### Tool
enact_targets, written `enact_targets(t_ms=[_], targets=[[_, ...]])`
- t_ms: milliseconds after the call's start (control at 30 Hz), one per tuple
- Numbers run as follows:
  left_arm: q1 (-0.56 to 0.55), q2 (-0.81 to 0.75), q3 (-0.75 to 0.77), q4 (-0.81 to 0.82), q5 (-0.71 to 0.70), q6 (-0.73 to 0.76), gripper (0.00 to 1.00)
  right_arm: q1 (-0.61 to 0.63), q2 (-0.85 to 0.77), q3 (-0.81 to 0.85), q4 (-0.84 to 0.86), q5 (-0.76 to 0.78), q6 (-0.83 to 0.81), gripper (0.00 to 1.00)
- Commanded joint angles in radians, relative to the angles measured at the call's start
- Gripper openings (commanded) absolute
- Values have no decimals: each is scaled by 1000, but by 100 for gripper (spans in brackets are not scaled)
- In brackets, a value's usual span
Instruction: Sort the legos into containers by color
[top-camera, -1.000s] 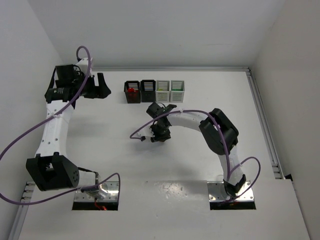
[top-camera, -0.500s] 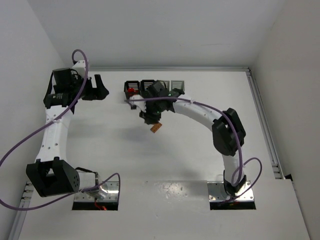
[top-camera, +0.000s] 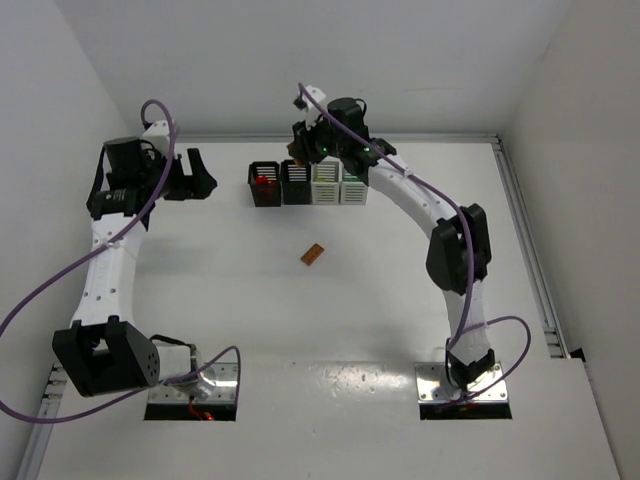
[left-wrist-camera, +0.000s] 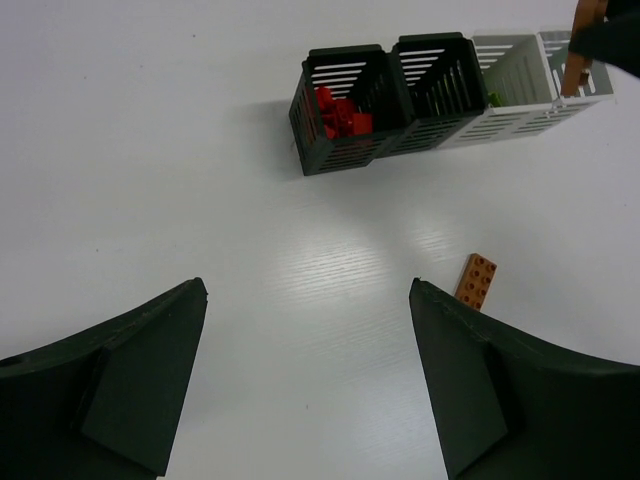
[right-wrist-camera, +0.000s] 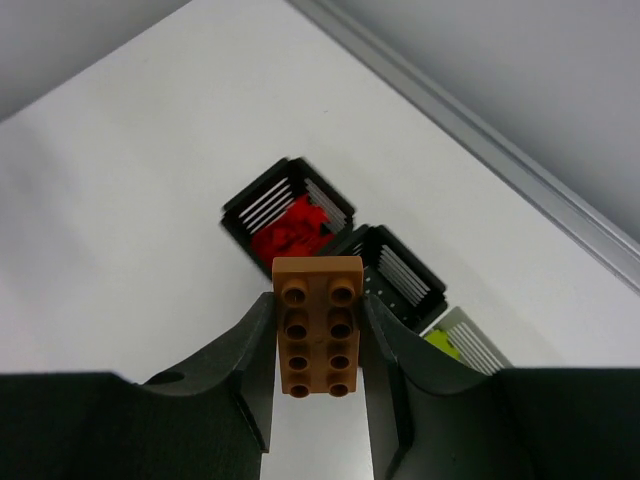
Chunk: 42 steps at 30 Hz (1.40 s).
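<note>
Right pincer (right-wrist-camera: 318, 300) clamped on an orange-tan lego (right-wrist-camera: 318, 340) by its long sides, I hold it over the containers (top-camera: 327, 184), apparently bound for the black bin (right-wrist-camera: 402, 272) beside the red-filled bin (right-wrist-camera: 262, 206), while the left pincer (left-wrist-camera: 308, 290) gapes empty.

You have four slatted square bins standing upright in one row at the far side of the table, packed side by side. From the left, the first black bin (top-camera: 264, 192) holds a heap of red bricks (left-wrist-camera: 340, 112). Next come the second black bin (top-camera: 296, 190), the first white bin (top-camera: 326, 192) with a yellow-green brick (right-wrist-camera: 440, 342) inside, and the second white bin (top-camera: 355, 192). The loose orange-tan brick (top-camera: 313, 254) lies flat, studs up, on the open table, well apart from the row. The held orange-tan brick (right-wrist-camera: 318, 345), two studs by four, is pinched along its long sides by the right gripper (right-wrist-camera: 318, 315), in the air above the row
</note>
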Motion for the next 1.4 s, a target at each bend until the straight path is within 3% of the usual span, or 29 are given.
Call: enact_targets(t_ms=[0, 167, 567, 1133, 1367], targets=[[13, -31, -16, 36, -4, -9, 88, -25, 60, 69, 121, 59, 188, 2], [23, -40, -25, 36, -4, -9, 88, -55, 112, 82, 206, -11, 306, 2], [23, -10, -34, 36, -13, -9, 88, -65, 217, 135, 244, -57, 315, 6], [23, -10, -43, 27, 35, -9, 88, -65, 171, 93, 244, -76, 285, 56], [-28, -68, -53, 15, 49, 22, 88, -74, 116, 73, 234, -76, 274, 58]])
